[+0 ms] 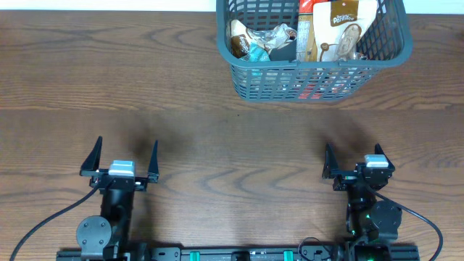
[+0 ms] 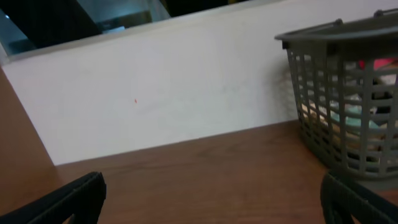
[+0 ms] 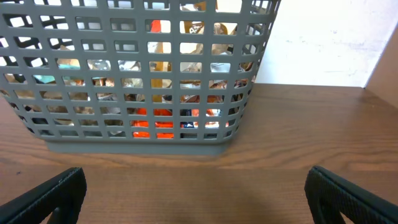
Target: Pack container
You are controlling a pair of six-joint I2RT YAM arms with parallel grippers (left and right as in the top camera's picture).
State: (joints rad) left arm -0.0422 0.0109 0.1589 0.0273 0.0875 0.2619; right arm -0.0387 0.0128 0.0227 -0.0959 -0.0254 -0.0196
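Both wide open and empty, our left gripper and right gripper sit well short of the container, packets inside, across the table; we judge packing done, with nothing loose to fetch next.

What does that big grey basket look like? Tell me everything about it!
The basket is a big, dark grey-blue rectangular tub that looks like plastic. It has lattice sides full of little windows and a thick rim. It stands upright on the wooden table at the far edge, toward the right arm's side, close to the white wall. Snack packets fill it and show through the slats. Nothing else is seen touching it.
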